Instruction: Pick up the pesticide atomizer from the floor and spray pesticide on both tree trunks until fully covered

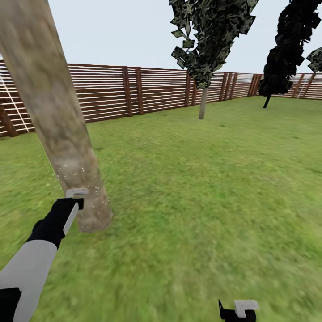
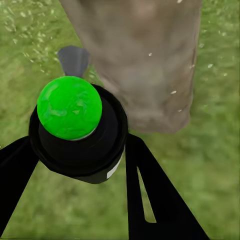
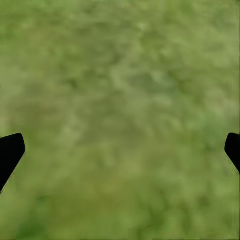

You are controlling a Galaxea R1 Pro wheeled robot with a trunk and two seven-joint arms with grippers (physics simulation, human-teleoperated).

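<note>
The near tree's thick grey-tan trunk (image 1: pixel 58 120) leans up the left of the head view, with fine white pesticide specks (image 1: pixel 82 172) on its lower part. My left gripper (image 1: pixel 74 201) is held a short way in front of the lower trunk. In the left wrist view it (image 2: pixel 75 150) is shut on the pesticide atomizer (image 2: pixel 70 107), a black bottle with a green ball top and a grey nozzle facing the trunk (image 2: pixel 145 60). The second tree (image 1: pixel 203 100) stands far off by the fence. My right gripper (image 1: pixel 237 311) hangs open over bare grass (image 3: pixel 120 120).
A brown slat fence (image 1: pixel 147 91) closes the lawn at the back. A near-black thin-trunked tree (image 1: pixel 286 49) stands at the far right. Open grass (image 1: pixel 201 179) stretches between the near trunk and the far tree.
</note>
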